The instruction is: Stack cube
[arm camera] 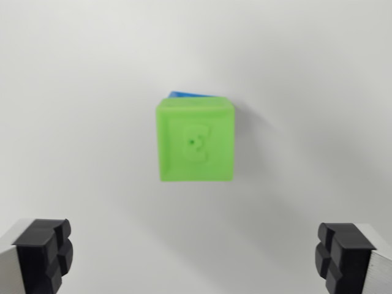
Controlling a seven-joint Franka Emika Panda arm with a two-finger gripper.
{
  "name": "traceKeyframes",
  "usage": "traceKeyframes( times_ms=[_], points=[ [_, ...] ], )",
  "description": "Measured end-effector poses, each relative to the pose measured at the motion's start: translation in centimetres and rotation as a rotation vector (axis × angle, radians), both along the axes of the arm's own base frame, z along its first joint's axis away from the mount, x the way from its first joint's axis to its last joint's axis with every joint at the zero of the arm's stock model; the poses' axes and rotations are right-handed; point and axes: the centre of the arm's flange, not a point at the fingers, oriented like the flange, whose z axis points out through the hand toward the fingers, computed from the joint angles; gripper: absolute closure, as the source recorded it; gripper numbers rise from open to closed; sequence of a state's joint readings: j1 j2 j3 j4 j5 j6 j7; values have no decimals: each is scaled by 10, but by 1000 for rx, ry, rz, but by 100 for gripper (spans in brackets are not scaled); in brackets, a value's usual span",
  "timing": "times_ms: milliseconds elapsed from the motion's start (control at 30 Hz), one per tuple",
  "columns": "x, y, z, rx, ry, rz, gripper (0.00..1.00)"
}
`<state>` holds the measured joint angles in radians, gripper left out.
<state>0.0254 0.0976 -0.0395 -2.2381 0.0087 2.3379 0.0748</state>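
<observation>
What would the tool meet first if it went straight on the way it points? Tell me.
Probably the green cube, which sits on a blue cube. The tool is open and the cube lies ahead between its fingers, though the offset and depth are unclear.

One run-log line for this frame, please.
gripper: open, empty | green cube: on top of blue cube, only a blue edge visible | surface: white table | stack: appears placed
</observation>
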Motion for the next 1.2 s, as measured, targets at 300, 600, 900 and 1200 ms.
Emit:
traceKeyframes(
  times_ms=[300, 600, 900, 1200],
  points=[
    [1, 0, 38, 1, 0, 0, 0],
    [1, 0, 73, 2, 0, 0, 0],
    [1, 0, 105, 2, 0, 0, 0],
    [1, 0, 127, 2, -1, 0, 0]
  ],
)
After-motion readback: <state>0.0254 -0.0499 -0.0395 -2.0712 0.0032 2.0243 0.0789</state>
